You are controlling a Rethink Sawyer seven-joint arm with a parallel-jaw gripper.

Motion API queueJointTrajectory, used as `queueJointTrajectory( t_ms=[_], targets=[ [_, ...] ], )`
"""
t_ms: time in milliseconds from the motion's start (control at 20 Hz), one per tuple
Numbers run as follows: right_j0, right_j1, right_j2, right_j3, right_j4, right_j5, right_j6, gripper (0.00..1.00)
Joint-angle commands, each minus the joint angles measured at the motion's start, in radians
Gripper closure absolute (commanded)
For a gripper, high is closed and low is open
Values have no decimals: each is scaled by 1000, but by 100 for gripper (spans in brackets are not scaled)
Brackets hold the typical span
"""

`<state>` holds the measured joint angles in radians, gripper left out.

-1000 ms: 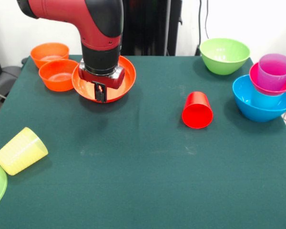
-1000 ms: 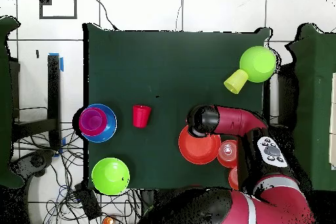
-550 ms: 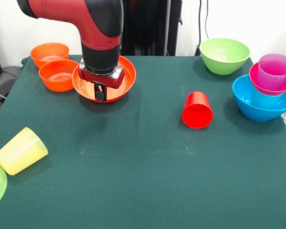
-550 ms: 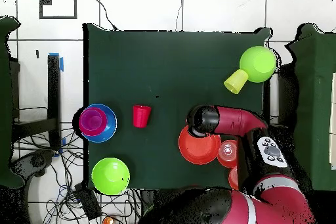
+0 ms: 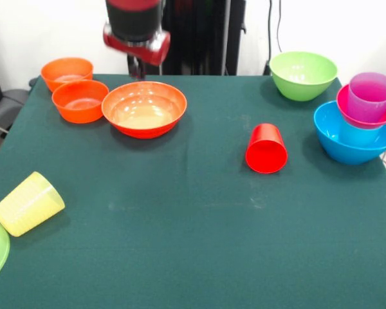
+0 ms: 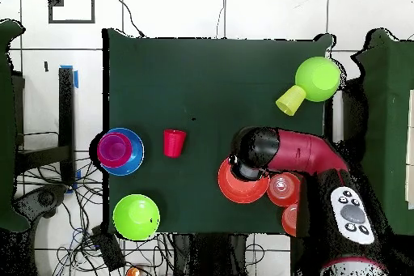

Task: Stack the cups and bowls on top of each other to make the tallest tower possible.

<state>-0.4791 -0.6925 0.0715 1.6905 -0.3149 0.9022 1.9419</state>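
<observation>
Gripper (image 5: 136, 66) now risen off green-clothed table (image 5: 193, 244) (white-tiled floor).

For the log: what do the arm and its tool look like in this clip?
The arm is glossy red with rounded segments and a black joint section. Its wrist ends in a red and silver block, from which a small dark tool projects. In the overhead view a grey oval panel with dark round buttons sits on a black link. No cables show on it.
</observation>
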Motion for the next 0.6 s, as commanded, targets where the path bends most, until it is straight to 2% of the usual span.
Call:
queueJointTrajectory(
  t_ms=[50, 400, 450, 600],
  targets=[
    [55, -48, 64, 19, 34, 106, 8, 100],
    [43, -42, 65, 10, 50, 105, 8, 100],
    [32, -42, 73, 20, 58, 100, -11, 0],
    [17, -50, 87, 45, 64, 37, -24, 0]
  ],
)
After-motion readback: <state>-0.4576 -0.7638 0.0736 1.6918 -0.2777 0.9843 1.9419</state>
